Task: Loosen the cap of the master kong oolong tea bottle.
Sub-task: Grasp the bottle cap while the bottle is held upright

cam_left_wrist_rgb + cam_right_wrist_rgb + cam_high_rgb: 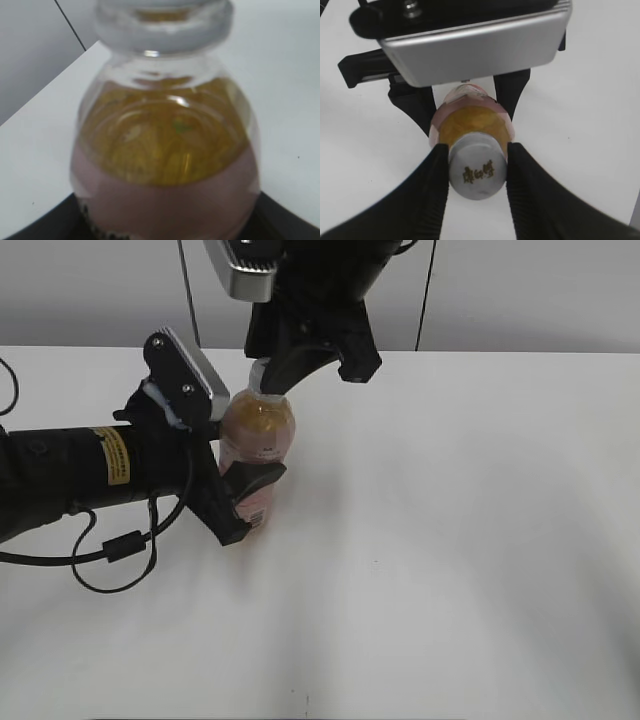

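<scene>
The master kong oolong tea bottle [258, 435] stands upright on the white table, amber tea above a pink label. It fills the left wrist view [167, 150]. My left gripper [240, 495] is shut on the bottle's lower body from the left. The white cap [478, 171] has dark characters on top; in the exterior view only its edge [258, 372] shows. My right gripper [477, 160] comes down from above and is shut on the cap, one black finger on each side. The bottle's shoulder [472, 125] shows below the cap.
The white table [450, 540] stretches to the right and front of the bottle. A black cable [115, 550] loops on the table under the left arm. A grey wall stands behind the table's far edge.
</scene>
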Tool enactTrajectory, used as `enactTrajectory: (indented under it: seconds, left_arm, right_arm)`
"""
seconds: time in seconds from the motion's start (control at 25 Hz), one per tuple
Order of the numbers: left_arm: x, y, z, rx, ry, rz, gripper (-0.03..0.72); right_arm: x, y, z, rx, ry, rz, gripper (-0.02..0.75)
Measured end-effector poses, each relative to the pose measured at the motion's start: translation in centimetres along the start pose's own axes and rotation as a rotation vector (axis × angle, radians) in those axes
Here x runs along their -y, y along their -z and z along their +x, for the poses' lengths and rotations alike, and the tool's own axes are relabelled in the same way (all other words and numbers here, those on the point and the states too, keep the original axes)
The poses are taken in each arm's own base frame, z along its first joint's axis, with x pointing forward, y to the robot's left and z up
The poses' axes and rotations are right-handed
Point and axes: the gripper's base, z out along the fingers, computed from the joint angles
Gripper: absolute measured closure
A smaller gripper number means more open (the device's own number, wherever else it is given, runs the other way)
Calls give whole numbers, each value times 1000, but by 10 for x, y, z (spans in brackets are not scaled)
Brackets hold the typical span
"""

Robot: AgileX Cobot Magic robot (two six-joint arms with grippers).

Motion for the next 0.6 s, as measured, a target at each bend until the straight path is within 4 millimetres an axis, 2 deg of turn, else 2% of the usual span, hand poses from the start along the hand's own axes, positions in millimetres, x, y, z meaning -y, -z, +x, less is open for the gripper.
enactTrajectory:
  seconds: [0.12, 0.4, 0.6]
  left_arm:
    - [1, 0, 0, 1, -12, 6, 281]
    - [1, 0, -2, 16, -20, 10, 281]
    - [1, 0, -2, 16, -22, 10, 281]
  right_arm:
    - [-1, 0, 0, 0, -13, -14, 437]
    - [-2, 2, -2, 8, -48, -17, 311]
    - [-2, 10, -5, 11, -108, -1, 277]
